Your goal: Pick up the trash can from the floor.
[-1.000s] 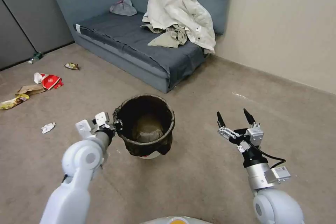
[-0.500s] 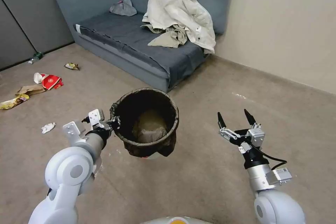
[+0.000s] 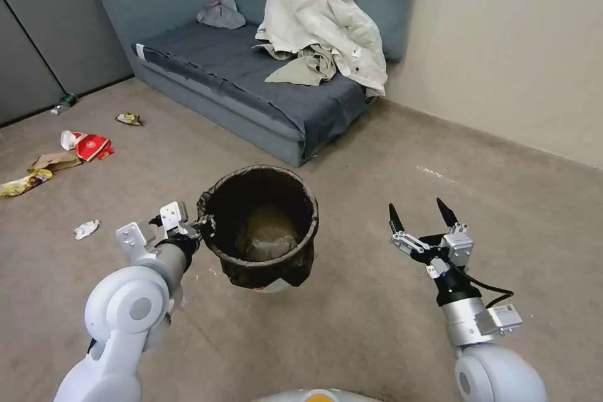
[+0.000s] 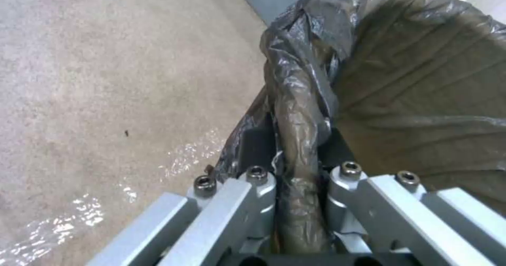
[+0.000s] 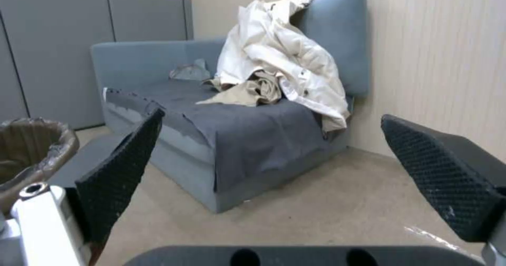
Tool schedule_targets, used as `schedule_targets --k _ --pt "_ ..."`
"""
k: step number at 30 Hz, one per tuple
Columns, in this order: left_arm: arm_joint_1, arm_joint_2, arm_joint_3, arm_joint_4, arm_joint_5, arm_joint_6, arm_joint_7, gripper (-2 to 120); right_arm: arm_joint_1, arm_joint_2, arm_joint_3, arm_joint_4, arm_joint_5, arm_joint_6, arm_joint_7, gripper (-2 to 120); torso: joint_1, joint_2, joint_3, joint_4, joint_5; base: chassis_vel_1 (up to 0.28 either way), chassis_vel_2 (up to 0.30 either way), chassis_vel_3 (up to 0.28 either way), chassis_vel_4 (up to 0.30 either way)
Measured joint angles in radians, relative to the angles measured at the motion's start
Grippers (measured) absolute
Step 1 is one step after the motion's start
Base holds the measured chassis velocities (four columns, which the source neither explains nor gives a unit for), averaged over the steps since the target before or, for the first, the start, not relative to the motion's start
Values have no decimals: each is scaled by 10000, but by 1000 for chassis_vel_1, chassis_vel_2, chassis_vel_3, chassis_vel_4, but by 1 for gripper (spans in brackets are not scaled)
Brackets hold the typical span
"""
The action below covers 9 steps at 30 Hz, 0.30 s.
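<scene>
Raised slightly, the trash can (image 3: 260,226) hangs upright, left pincer (image 3: 202,224) clamped.

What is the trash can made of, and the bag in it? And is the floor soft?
The trash can looks like smooth white plastic, where it peeks out below. Its bag is thin, shiny, wrinkly dark film, probably plastic. The floor looks like short beige carpet, matte and finely speckled, so likely a bit soft.

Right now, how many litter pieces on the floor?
6, all left of the trash can: bottle, small wrapper, red carton, brown paper, yellow wrapper, white wad. More may lie outside the view.
</scene>
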State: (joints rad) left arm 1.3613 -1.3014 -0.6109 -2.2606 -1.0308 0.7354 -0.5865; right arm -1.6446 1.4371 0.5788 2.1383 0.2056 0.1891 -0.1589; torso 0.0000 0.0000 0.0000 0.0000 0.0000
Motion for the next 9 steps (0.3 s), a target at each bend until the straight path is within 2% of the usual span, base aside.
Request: schedule_targets --k 9 --pt "16 23 -8 -8 2 0 1 5 -3 -29 8 42 -1 -18 7 100 0 0 0 0 0 0 0 0 0"
